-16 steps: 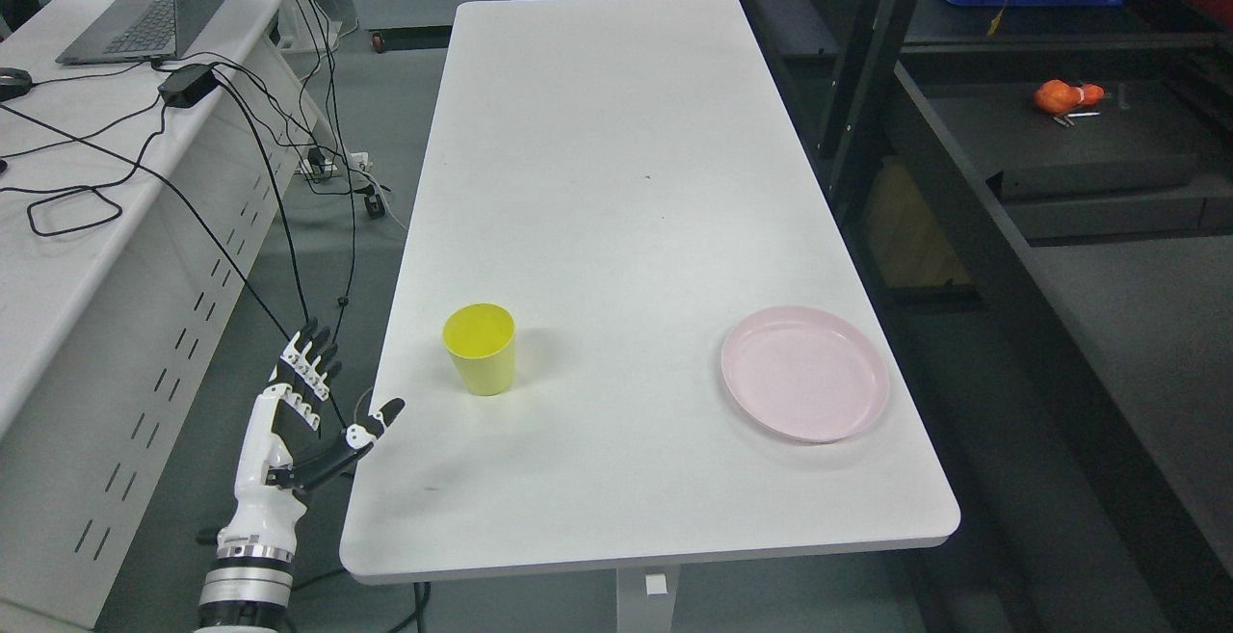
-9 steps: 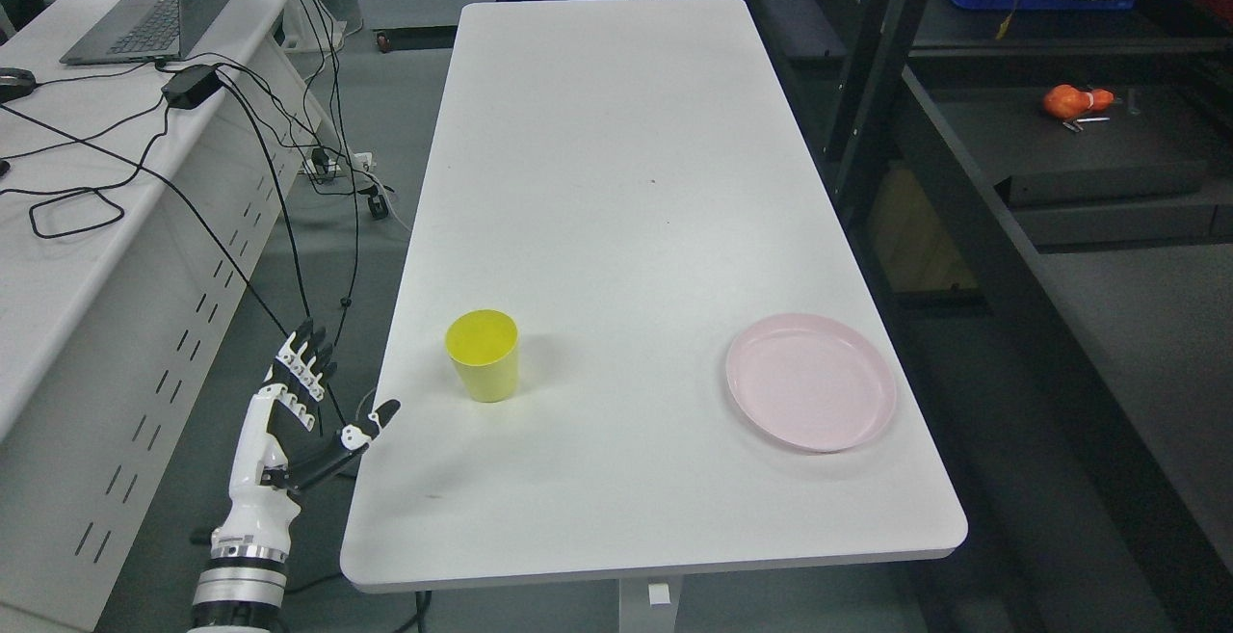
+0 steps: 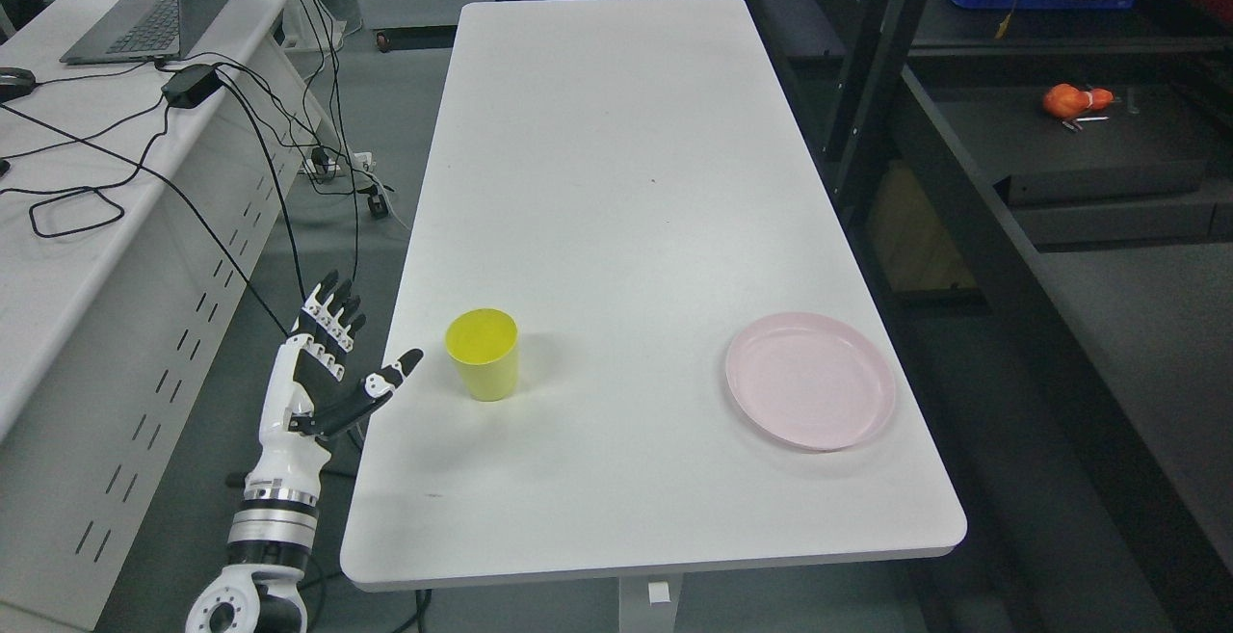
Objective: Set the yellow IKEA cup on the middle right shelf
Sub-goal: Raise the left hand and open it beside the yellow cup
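One cup [image 3: 482, 354] upright near left edge of surface [image 3: 626, 180]; left hand [image 3: 323, 373] beside it, spread wide, empty. Best slid in level, thumb round near wall, without tipping.

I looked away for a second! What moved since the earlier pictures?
The robot's left hand rose and moved forward toward the yellow plastic cup, fingers open, touching nothing. The cup and the round pink plate stayed put on the white table.
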`<state>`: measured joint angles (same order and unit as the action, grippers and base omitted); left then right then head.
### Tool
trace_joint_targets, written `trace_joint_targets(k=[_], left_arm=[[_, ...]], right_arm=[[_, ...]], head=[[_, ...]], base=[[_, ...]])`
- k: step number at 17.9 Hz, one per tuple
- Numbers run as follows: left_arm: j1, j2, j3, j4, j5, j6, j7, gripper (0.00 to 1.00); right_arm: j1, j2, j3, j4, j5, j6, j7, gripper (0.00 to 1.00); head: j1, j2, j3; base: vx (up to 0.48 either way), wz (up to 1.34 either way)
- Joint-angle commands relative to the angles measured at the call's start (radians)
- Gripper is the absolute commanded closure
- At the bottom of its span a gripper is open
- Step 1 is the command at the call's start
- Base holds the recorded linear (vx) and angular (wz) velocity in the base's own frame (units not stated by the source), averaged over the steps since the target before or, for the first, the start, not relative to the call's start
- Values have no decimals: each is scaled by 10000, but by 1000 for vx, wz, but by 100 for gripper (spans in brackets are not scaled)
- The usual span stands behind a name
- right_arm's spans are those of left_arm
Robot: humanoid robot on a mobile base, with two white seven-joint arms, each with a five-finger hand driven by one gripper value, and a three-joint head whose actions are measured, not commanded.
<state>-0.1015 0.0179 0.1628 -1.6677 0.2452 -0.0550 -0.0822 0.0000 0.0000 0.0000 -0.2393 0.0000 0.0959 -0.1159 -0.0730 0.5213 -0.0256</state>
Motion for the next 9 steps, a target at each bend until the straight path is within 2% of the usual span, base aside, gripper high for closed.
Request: trace_joint_targets(k=[1,5,9], left_arm=[[-763,-5,-630,1871,508,-33,-6,1],[-1438,-5,-799,3635,616,-79,-6,1],[-1761,-5,-1503,3792,616,-79,-6,1]], right_arm=[[139,-175,169,0,-245,-24,-6,1],[139,-175,169,0,-245,-24,-6,1],[139,-175,169,0,-245,-24,-6,1]], head=[[0,0,0],[0,0,0],[0,0,0]], base=[[0,0],[0,0],[0,0]])
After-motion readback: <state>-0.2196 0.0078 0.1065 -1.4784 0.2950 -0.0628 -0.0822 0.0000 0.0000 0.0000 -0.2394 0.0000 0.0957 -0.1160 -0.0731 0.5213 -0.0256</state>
